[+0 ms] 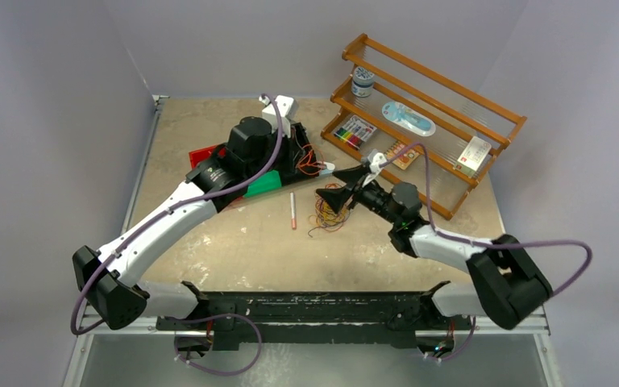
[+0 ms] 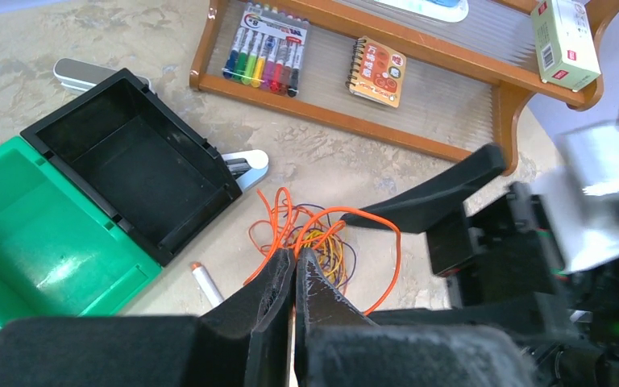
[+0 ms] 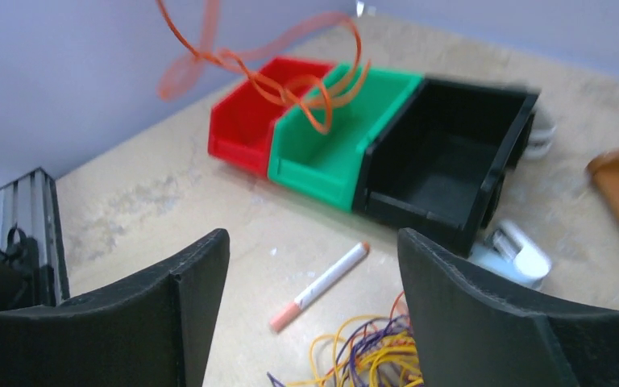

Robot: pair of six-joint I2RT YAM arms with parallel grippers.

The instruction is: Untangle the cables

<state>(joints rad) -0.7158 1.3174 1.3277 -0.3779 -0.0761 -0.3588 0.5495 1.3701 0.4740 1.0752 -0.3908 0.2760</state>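
Clenching my left jaws on the orange cable [image 2: 280, 214], I hold it raised. My right jaws gape over the yellow-purple tangle [image 3: 375, 355] (not yet separated).

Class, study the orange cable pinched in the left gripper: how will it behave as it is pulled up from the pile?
Probably floppy yet springy: the orange cable hangs from the left gripper in loose curls. It looks thin, so likely very light. Its loops hang clear of the yellow and purple pile, so lifting shouldn't drag those along.
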